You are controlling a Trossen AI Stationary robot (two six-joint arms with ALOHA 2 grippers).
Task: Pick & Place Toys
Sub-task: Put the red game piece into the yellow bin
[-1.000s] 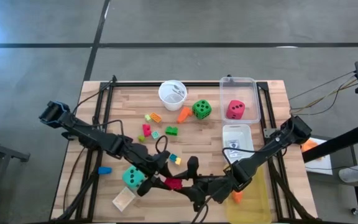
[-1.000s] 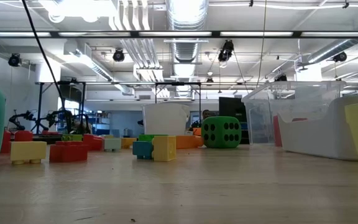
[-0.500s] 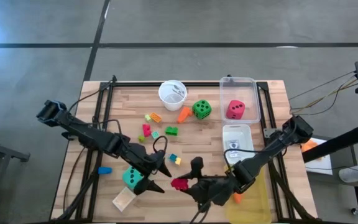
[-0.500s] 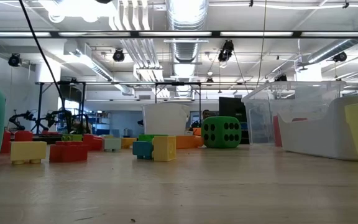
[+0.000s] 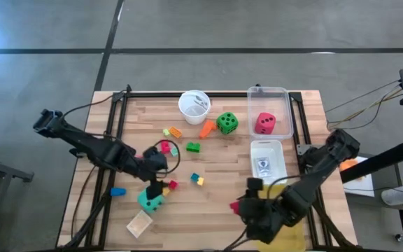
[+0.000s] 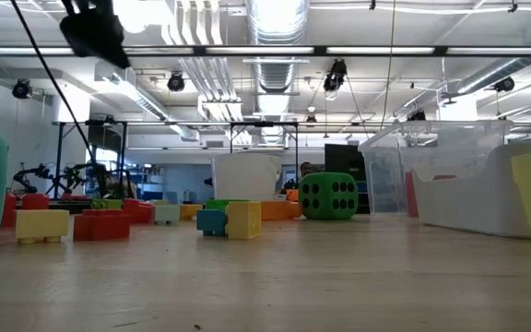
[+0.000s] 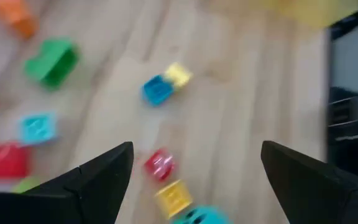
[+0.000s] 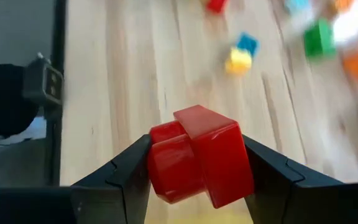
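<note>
Both arms have pulled apart since a sec ago: back then the two grippers met near the table's front-middle w/ a red block between them; now the left gripper [image 5: 154,183] has backed off toward the teal die [image 5: 150,200] w/ fingers spread wide & nothing in them, while the right gripper [image 8: 196,163] has swung over to the near end of the yellow bin [image 5: 290,231], clamped on the red block [image 8: 199,163]. High view shows that block [image 5: 236,207] as a small red spot just beside the bin's left edge, lifted off the wood. Left wrist view looks down on loose blocks: blue-yellow pair [image 7: 165,84], green block [image 7: 53,60], small red block [image 7: 159,164], yellow block [image 7: 174,196]. Elsewhere on the table [image 5: 222,157]: green die [image 5: 227,123] by the white cup [image 5: 194,106], red-pink die [image 5: 265,123] inside the clear bin [image 5: 286,112], card pack [image 5: 263,166] in the white bin [image 5: 278,147] below it, tan tile [image 5: 139,223] at front-left, lone blue block [image 5: 117,191] left of the teal die. Low view: green die & blocks sit flat on the wood, left arm only a dark shape up in the top-left corner.
</note>
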